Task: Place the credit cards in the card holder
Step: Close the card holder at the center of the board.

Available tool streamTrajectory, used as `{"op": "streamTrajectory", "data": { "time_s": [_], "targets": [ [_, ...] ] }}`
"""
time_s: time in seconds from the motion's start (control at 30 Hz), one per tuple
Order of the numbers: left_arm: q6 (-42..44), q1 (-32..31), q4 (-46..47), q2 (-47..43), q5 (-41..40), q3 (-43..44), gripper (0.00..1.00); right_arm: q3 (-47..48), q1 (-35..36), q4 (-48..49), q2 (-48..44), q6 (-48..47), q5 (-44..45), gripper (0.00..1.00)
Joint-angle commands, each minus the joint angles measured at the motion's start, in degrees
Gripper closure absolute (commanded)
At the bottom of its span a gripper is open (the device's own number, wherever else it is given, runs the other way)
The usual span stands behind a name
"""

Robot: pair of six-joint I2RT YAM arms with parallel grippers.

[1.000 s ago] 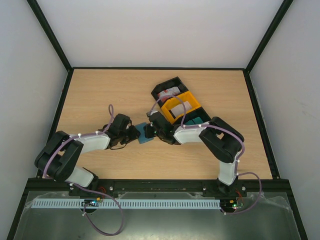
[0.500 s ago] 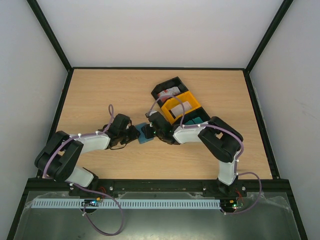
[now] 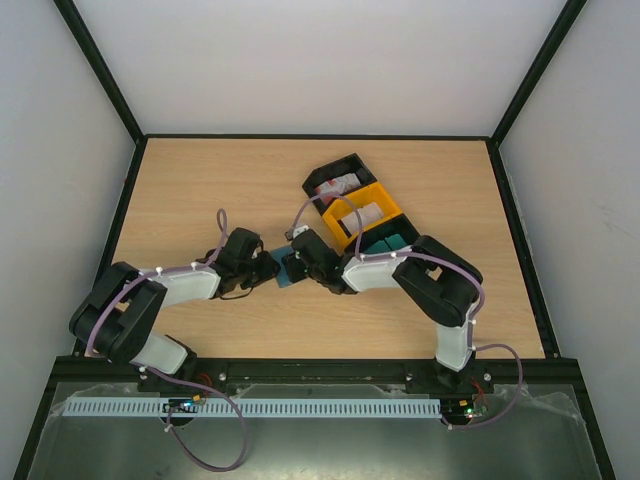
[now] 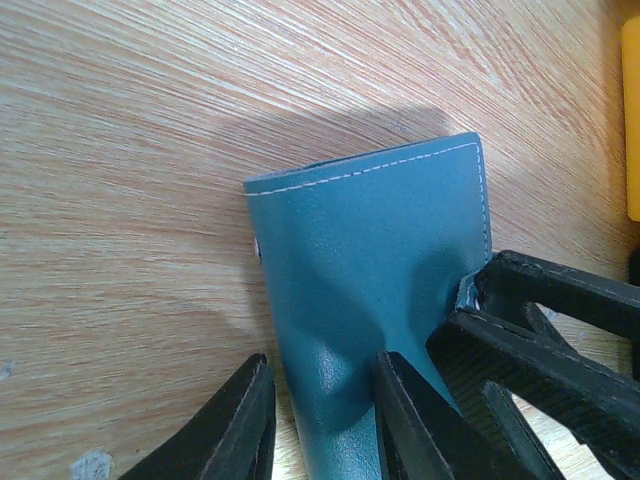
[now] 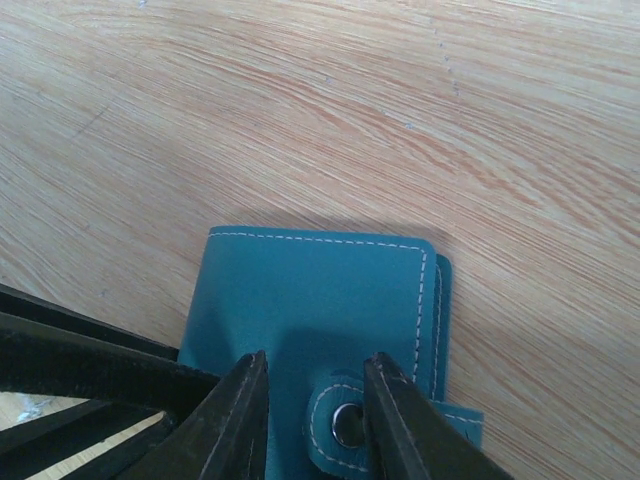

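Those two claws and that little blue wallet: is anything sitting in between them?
Nothing visible does. Both are already at the card holder: the left gripper appears to pinch one side of it, and the right gripper has its open fingers to either side of the clasp tab.

White-shelled arms [image 3: 185, 285] with black joints (purple cables [image 3: 219, 222] looped alongside); left hand [image 4: 322, 410] and right hand [image 5: 308, 405] black-fingered.

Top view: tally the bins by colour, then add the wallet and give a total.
black bins: 2
yellow bin: 1
teal wallet: 1
total: 4
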Motion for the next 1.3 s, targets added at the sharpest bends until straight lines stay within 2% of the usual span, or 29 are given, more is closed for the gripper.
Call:
{"op": "streamTrajectory", "data": {
  "time_s": [0.0, 0.23, 0.43, 0.6, 0.93, 1.27],
  "targets": [
    [0.2, 0.1, -3.0, 0.8, -1.2, -1.7, 0.71, -1.2, 1.3, -5.4, 3.7, -3.6, 4.9, 0.74],
    [0.1, 0.1, -2.9, 0.7, -1.2, -1.7, 0.71, -1.4, 2.2, -6.3, 5.5, -7.4, 9.8, 0.77],
    [0.0, 0.1, -3.0, 0.7, -1.2, -1.7, 0.71, -1.6, 2.3, -6.0, 4.7, -6.9, 11.0, 0.98],
    [0.0, 0.1, -3.0, 0.8, -1.3, -1.8, 0.71, -1.0, 1.8, -3.8, 3.1, -3.0, 7.2, 0.98],
    [0.4, 0.1, -3.4, 0.5, -1.3, -1.7, 0.71, -3.7, -5.0, 4.9, 0.8, 7.0, -11.9, 0.98],
    [0.3, 0.1, -3.2, 0.5, -1.3, -1.6, 0.71, -4.3, -6.2, 6.8, -0.9, 9.1, -14.8, 0.98]
  ]
}}
